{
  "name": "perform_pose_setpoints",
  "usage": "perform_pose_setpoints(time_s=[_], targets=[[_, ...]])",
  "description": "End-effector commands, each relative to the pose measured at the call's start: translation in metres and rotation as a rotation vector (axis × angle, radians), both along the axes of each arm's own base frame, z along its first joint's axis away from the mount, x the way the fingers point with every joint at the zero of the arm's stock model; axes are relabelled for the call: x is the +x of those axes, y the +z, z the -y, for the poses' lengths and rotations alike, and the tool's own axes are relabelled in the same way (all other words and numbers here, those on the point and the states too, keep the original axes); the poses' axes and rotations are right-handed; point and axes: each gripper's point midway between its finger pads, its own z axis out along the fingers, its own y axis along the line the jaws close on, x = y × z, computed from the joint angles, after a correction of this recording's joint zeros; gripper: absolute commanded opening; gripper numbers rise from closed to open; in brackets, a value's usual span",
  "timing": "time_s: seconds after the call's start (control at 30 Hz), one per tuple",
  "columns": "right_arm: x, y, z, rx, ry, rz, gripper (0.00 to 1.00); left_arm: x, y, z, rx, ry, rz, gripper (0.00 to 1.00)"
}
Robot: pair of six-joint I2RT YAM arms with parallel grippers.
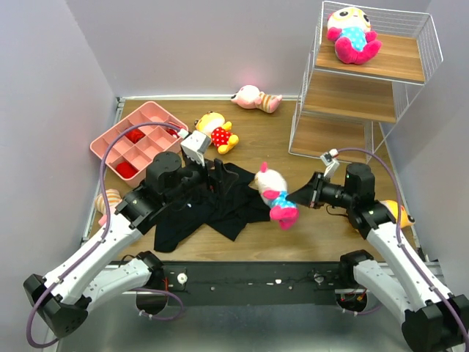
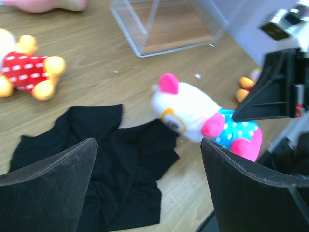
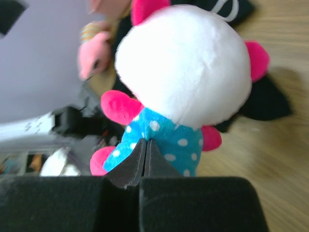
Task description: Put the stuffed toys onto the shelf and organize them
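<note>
My right gripper (image 1: 297, 196) is shut on the blue dotted body of a white-faced doll (image 1: 273, 191) with pink limbs, by the right edge of the black cloth; the pinch shows in the right wrist view (image 3: 146, 145). My left gripper (image 1: 218, 173) is open and empty above the cloth (image 2: 96, 154), the held doll (image 2: 193, 113) ahead of its right finger. The second blue dotted doll (image 1: 352, 35) sits on the top board of the white wire shelf (image 1: 366, 110). A yellow-orange doll (image 1: 216, 132) and a pale pink doll (image 1: 256, 97) lie on the table.
A pink compartment tray (image 1: 139, 139) stands at the back left. Another pale pink doll (image 1: 108, 202) lies by the left table edge behind the left arm. Another yellow-orange doll (image 1: 397, 213) lies behind the right arm. The shelf's two lower boards hold nothing.
</note>
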Motion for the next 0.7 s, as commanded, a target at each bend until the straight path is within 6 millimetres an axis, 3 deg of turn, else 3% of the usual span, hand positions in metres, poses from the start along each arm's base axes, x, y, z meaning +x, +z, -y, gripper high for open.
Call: perform_pose_setpoints(time_s=[0.0,0.17,0.3,0.4,0.67], targets=[[-0.049,0.044,-0.030,0.257,0.345,0.081,0.01,-0.039,0.023,0.033,-0.075,-0.314,0.077,0.99],[-0.061,0.063,-0.030,0.306,0.382,0.120,0.01,-0.053,0.024,0.046,-0.100,-0.436,0.063,0.99],[-0.068,0.080,-0.030,0.355,0.410,0.137,0.01,-0.045,0.012,0.054,-0.078,-0.437,0.001,0.99],[-0.070,0.086,-0.031,0.380,0.416,0.137,0.01,-0.053,0.011,0.059,-0.077,-0.505,0.003,0.99],[-0.077,0.100,-0.031,0.415,0.445,0.147,0.01,-0.078,0.026,0.066,-0.122,-0.677,0.072,0.97]])
